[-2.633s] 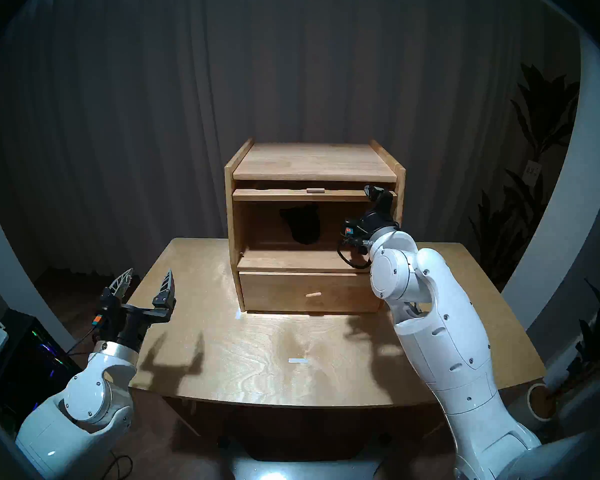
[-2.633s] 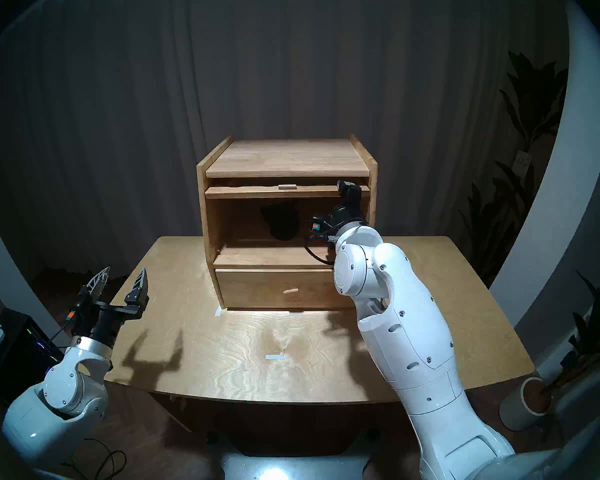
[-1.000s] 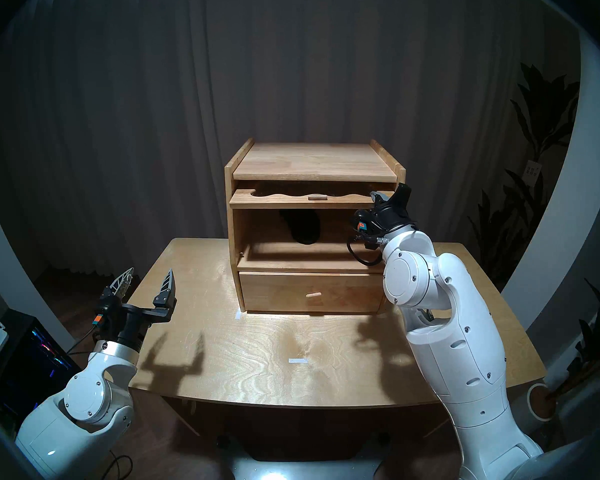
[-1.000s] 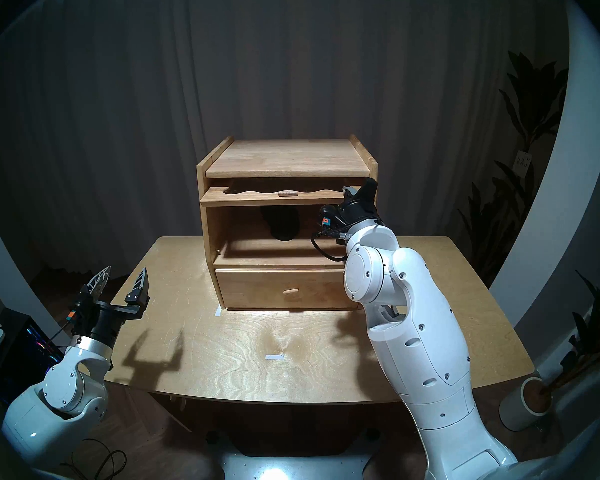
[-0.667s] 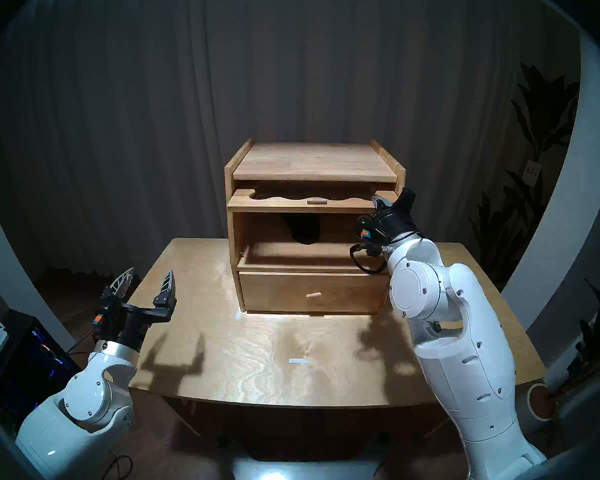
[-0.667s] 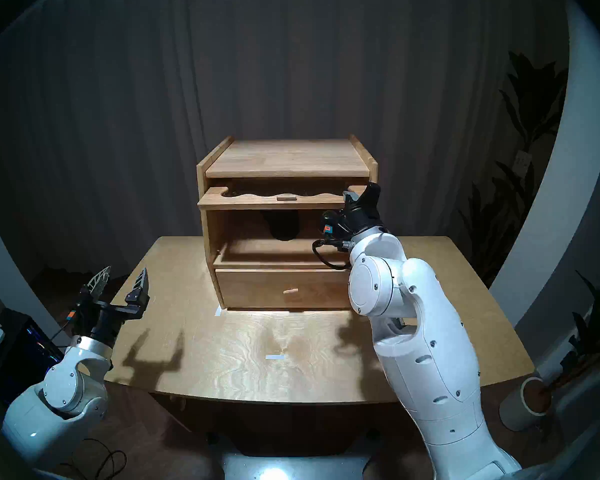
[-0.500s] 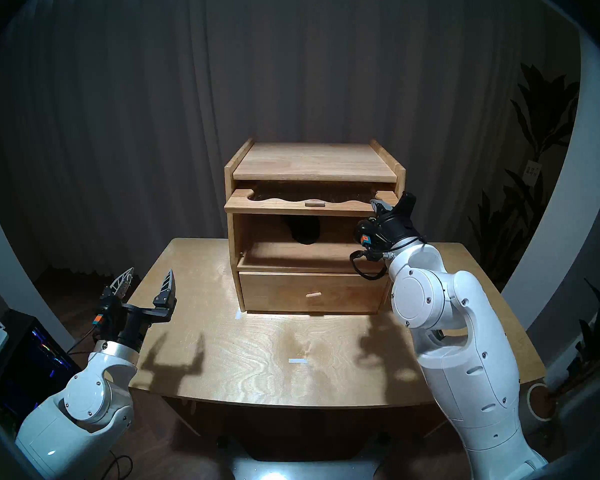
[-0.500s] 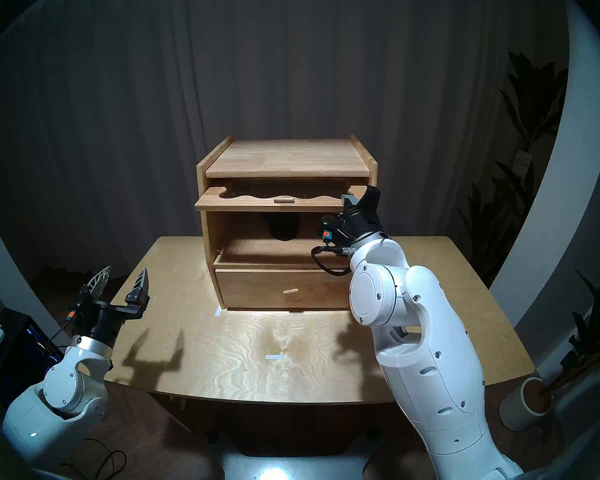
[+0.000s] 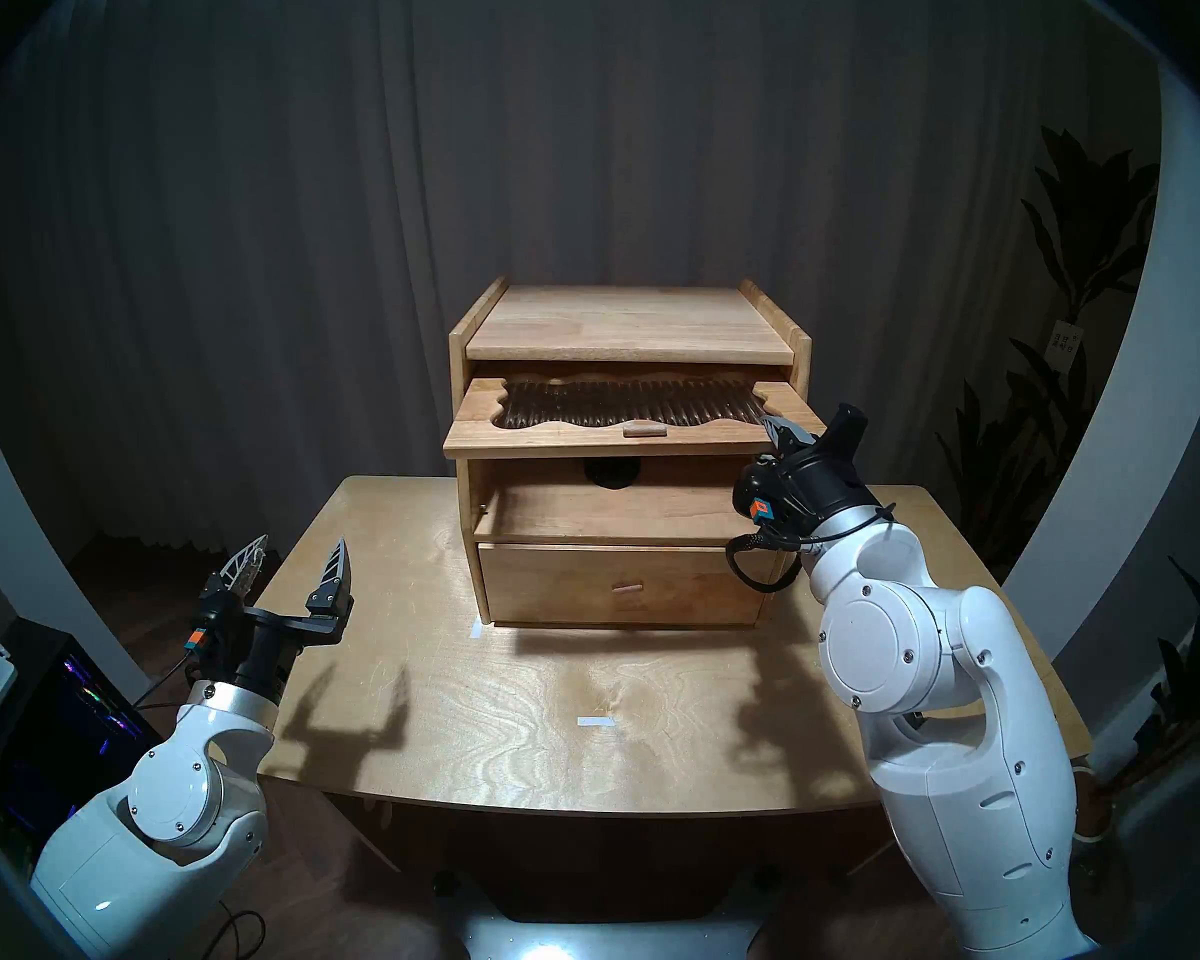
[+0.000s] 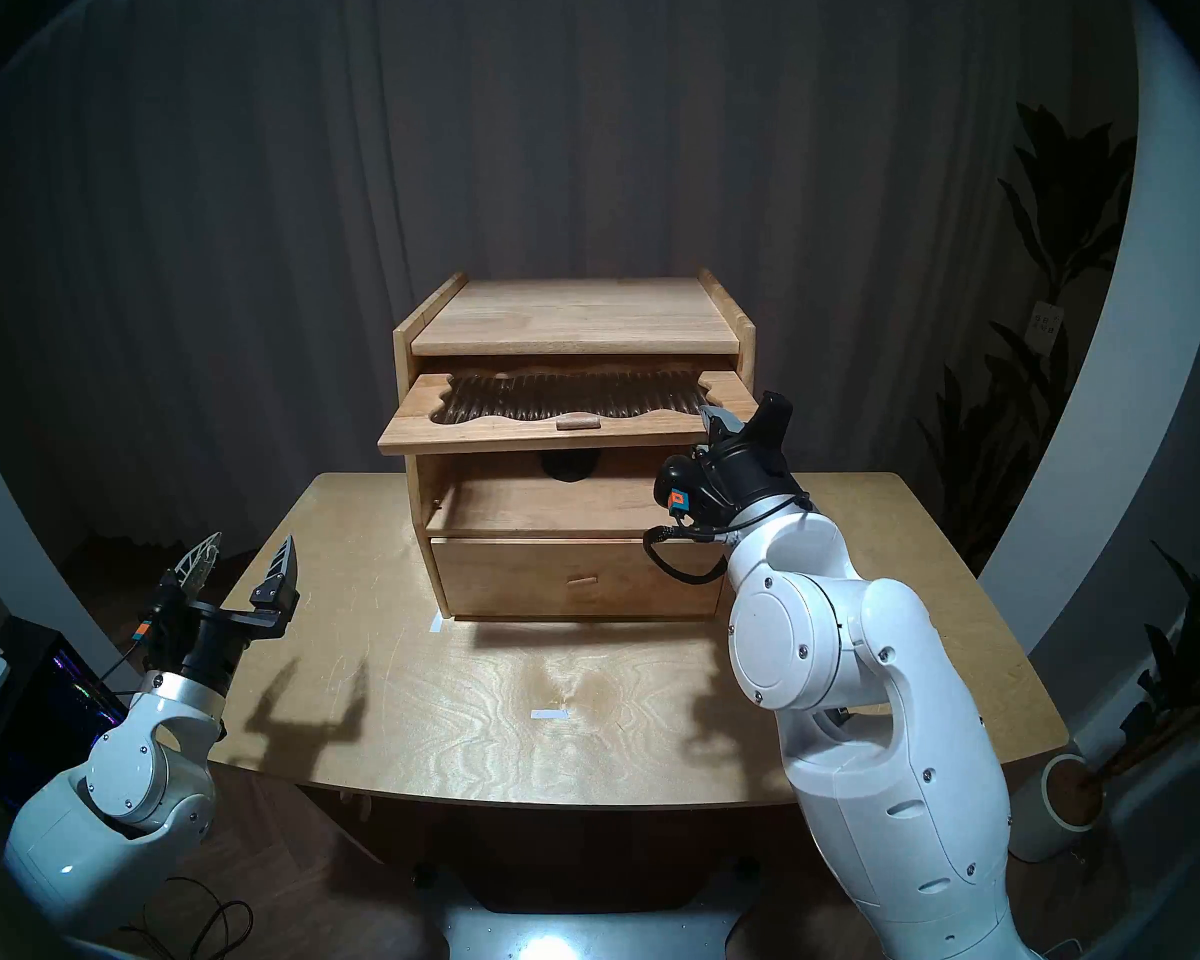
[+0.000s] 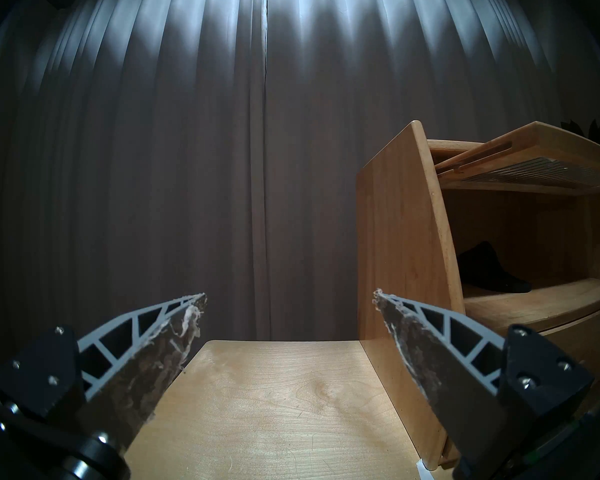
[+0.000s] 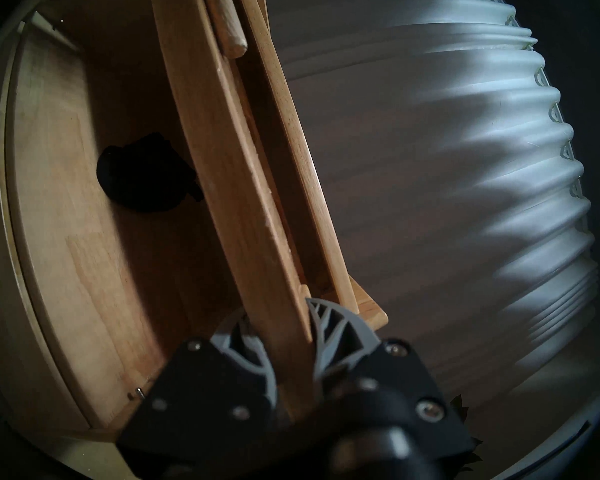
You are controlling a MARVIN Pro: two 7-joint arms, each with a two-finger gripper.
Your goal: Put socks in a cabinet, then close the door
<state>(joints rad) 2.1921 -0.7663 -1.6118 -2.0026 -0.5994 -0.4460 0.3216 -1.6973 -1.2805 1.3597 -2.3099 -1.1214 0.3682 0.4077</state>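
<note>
The light-wood cabinet (image 9: 680,325) stands at the back of the table. Its door (image 9: 514,433), with a wavy ribbed window (image 9: 628,401) and a small knob (image 9: 644,429), sticks out level from the slot above the upper compartment. My right gripper (image 9: 790,433) is shut on the door's front right corner; the right wrist view shows the fingers (image 12: 329,325) clamping the door's edge (image 12: 229,178). The black socks (image 9: 610,474) lie inside the compartment, mostly hidden under the door, clearer in the wrist views (image 12: 142,172) (image 11: 489,271). My left gripper (image 9: 296,564) is open and empty over the table's left edge.
The lower drawer (image 9: 556,584) is shut, with its knob (image 9: 627,588) at the middle. The wooden table (image 9: 486,702) carries a white tape mark (image 9: 595,721). A computer case (image 9: 50,702) stands at the left, potted plants (image 9: 1068,259) at the right, a curtain behind.
My right gripper has drawn the door out of its slot toward me, and the arm has moved back. The door now hides most of the socks. The left arm has not moved.
</note>
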